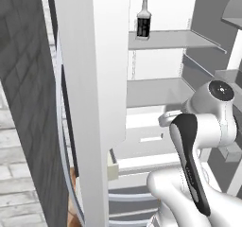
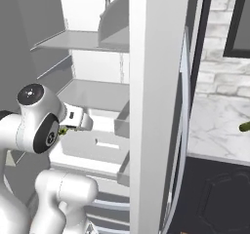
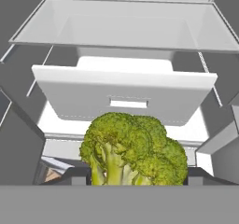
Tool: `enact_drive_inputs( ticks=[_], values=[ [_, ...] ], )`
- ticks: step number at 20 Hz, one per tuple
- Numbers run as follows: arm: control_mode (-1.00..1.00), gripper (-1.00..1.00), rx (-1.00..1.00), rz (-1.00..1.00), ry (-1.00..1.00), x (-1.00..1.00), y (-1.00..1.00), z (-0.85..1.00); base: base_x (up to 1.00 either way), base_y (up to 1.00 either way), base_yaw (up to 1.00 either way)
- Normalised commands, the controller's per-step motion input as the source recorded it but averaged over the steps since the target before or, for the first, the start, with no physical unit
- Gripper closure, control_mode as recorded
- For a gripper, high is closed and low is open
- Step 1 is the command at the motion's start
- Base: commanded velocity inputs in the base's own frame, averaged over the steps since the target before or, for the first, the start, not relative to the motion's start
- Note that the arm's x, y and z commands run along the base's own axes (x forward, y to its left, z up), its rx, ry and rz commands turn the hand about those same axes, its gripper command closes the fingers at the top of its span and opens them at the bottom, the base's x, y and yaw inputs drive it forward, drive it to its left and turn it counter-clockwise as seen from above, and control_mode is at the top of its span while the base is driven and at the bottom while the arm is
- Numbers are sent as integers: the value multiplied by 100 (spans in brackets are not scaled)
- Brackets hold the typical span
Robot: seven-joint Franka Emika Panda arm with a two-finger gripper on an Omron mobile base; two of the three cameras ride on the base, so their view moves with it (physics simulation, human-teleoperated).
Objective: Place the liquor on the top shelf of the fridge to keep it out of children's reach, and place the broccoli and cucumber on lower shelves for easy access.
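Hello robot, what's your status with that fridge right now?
Tool shut on broccoli, facing the fridge drawer. Liquor standing on top shelf. Cucumber on counter. Nothing blocking.

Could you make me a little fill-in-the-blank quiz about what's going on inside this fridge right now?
1. The liquor stands upright on the ____ shelf of the fridge.
2. The gripper is closed on the ____.
3. In the hand view, a white ____ with a slot handle lies straight ahead, below a grey shelf.
4. The cucumber lies on the ____, outside the fridge.

Missing words: top; broccoli; drawer; counter
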Motion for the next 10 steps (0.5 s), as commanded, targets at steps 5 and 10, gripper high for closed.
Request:
enact_drive_inputs(
  ticks=[5, 10],
  values=[
    [100, 100, 0, 0, 0, 0, 0, 0, 27, 14, -2],
    [-100, 100, 0, -1, 0, 38, 5, 0, 0, 0, 0]
  ],
)
